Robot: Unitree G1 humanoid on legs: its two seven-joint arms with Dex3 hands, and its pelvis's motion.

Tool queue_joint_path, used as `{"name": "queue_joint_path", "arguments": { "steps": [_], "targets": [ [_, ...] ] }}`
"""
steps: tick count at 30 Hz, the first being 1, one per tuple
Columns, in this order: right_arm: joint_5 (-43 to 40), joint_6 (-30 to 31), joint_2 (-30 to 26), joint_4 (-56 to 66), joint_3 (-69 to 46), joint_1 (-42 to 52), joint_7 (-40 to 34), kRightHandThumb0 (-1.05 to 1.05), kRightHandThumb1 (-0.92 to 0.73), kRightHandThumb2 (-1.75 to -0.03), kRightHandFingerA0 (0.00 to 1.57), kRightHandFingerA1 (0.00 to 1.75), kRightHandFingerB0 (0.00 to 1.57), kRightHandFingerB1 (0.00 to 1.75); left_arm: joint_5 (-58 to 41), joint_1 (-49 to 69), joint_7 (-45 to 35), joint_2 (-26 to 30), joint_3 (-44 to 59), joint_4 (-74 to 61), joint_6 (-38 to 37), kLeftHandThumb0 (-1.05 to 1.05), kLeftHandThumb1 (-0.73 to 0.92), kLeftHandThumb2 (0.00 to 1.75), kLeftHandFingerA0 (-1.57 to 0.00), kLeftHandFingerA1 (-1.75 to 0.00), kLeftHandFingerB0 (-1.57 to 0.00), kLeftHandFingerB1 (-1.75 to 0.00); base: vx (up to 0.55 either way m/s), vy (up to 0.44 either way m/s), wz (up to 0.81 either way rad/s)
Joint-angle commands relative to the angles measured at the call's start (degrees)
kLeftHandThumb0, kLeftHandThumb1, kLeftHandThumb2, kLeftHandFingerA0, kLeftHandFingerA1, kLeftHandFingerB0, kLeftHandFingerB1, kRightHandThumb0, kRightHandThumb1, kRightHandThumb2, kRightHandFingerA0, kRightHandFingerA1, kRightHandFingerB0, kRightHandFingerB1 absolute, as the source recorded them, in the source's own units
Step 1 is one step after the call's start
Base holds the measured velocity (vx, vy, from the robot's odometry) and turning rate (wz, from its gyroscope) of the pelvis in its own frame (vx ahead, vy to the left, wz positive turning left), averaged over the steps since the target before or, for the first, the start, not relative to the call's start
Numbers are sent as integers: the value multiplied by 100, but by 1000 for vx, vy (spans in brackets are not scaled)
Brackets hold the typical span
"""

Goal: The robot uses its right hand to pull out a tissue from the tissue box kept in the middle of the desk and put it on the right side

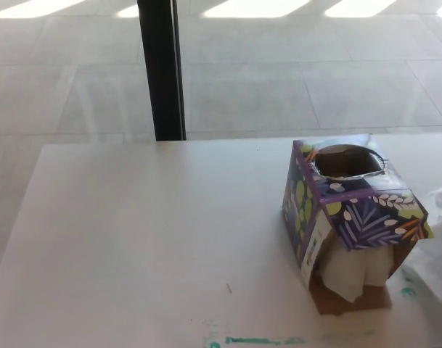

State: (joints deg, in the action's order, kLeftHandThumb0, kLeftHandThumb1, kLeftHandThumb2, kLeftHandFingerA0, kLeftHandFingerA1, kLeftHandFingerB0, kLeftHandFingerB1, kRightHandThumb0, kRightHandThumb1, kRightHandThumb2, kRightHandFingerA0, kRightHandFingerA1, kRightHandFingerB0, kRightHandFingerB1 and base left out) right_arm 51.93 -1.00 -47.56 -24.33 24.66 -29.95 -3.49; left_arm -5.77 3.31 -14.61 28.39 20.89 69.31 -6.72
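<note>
The tissue box (351,210) stands on the white desk (148,239), right of the middle. It is purple with a leaf print and has an oval opening on top. Its near side is torn open, and white tissues (350,272) show in the gap. A thin, blurred white tissue (437,243) shows at the picture's right edge, just right of the box. I cannot tell whether it rests on the desk or hangs above it. Neither of my hands is in view.
A black post (161,69) rises behind the desk's far edge, with pale tiled floor beyond. Green paint marks (257,339) run along the desk's near edge. The desk's left edge slants at the picture's left.
</note>
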Motion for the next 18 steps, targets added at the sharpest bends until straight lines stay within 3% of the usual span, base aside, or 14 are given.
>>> {"name": "queue_joint_path", "arguments": {
  "steps": [1,2,3,4,5,7,8,10,11,14,15,16,17,18],
  "targets": [
    [888,939,122,107,652,167,1816,-52,-62,-62,19,62,9,20,-63,-36,58,60,11,20,-79,-89,89,101,-79,-108,-55,-96,0,0,0],
    [930,990,135,82,708,100,1945,-57,-59,-62,5,36,4,16,-77,-43,58,59,21,5,-50,-87,89,101,-78,-108,-54,-97,0,0,0],
    [929,1009,162,32,738,30,2029,-57,-59,-62,5,36,4,16,-103,-43,64,55,43,-23,-15,-87,89,101,-78,-108,-54,-97,0,0,0],
    [967,1016,139,57,766,-10,2118,-74,-45,-82,0,20,0,9,-71,-48,98,56,20,-5,-41,-87,90,100,-81,-108,-55,-96,0,0,0],
    [1060,1041,111,96,814,-68,2224,-88,-51,-85,0,6,0,0,-92,-32,50,57,33,-31,-54,-88,90,101,-80,-109,-54,-97,0,0,0],
    [1107,982,134,-49,871,-166,1988,-86,-42,-78,0,0,0,2,-53,18,66,73,10,-6,-132,-90,90,100,-84,-108,-57,-97,0,0,0],
    [1032,902,97,-63,851,-184,1954,-85,-52,-57,0,0,0,0,-54,7,55,73,11,16,-133,-92,89,101,-82,-110,-56,-98,0,0,0],
    [941,741,-30,-11,817,-205,1953,-89,-46,-73,0,0,0,1,-62,-15,74,68,19,35,-93,-90,89,101,-82,-108,-56,-97,0,0,0],
    [988,711,-100,28,820,-205,1926,-95,-52,-57,0,0,0,0,-115,-20,39,62,63,33,-59,-90,89,100,-80,-109,-55,-97,0,0,0],
    [797,569,-259,234,656,-223,2136,-80,-42,-73,0,0,0,0,-68,18,11,72,22,37,-88,-88,90,101,-77,-107,-53,-96,0,0,0],
    [657,633,-268,244,515,-262,2215,-43,-53,-56,0,0,0,0,-94,42,5,63,43,-6,-81,-87,90,100,-76,-105,-53,-95,0,0,0],
    [390,466,-265,159,396,-358,2322,-83,-44,-76,0,0,0,0,-55,75,44,84,18,-2,-115,-86,91,100,-76,-104,-54,-94,0,0,0],
    [371,458,-316,187,351,-392,2421,-84,-47,-55,0,0,0,0,-74,75,24,82,33,2,-111,-87,90,100,-77,-105,-53,-95,0,0,0],
    [395,427,-448,217,261,-427,2363,-83,-46,-55,0,0,0,0,-72,65,30,82,36,35,-120,-89,89,100,-77,-106,-55,-96,0,0,0]
  ]
}}
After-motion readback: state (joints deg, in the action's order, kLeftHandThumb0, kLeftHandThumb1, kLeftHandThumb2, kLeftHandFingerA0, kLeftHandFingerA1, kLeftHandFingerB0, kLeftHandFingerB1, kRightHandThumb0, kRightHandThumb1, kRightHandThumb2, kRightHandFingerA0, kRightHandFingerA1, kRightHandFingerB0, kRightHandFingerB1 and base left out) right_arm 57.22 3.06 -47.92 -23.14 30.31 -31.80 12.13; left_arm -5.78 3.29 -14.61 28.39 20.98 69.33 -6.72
